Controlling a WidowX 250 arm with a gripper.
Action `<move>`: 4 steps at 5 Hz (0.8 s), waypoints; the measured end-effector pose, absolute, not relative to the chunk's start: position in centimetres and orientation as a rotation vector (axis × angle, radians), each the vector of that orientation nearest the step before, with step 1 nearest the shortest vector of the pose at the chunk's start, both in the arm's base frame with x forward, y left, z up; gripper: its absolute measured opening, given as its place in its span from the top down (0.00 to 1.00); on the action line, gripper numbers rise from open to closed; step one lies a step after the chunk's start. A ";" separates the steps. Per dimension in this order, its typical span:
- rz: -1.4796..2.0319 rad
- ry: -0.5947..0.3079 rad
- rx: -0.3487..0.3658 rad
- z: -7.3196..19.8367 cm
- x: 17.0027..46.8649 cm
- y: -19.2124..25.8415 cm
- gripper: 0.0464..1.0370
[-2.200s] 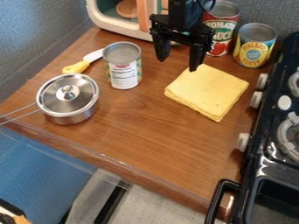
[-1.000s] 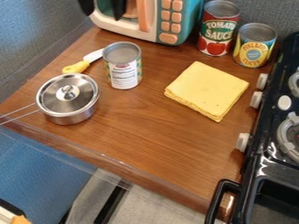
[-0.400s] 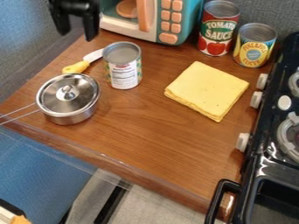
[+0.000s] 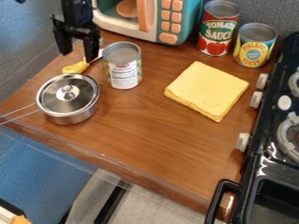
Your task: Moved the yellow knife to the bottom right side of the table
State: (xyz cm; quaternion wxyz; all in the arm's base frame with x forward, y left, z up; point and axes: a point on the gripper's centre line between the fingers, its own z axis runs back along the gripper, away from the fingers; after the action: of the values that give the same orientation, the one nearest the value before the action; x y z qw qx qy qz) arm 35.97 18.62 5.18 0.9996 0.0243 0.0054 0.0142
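My gripper (image 4: 78, 53) hangs over the table's upper left part, open, with its two fingers apart and nothing held between them. Just below it lies the yellow knife (image 4: 76, 67), its yellow handle toward the lower left and its pale blade pointing up and right toward a can. The right finger covers part of the blade. The brown wooden table (image 4: 158, 131) lies under these things, its bottom right part beside the stove.
A silver lidded pot (image 4: 70, 107) sits just below the knife, and an upright can (image 4: 123, 70) stands right of it. Elsewhere are a folded yellow cloth (image 4: 207, 89), a tomato can (image 4: 219, 28), a pineapple can (image 4: 255, 46), a toy microwave (image 4: 169, 22) and the black stove (image 4: 265, 162).
From the top middle, my gripper has moved left, then down over the knife from the upper left. The knife and the other objects have stayed where they were.
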 end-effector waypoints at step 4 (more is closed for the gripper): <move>0.018 0.040 0.087 2.6 35.8 18.8 0.35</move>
State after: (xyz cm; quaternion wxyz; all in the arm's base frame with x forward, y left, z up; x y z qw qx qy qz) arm 35.80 18.81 2.58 0.9988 0.0433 0.0199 0.0092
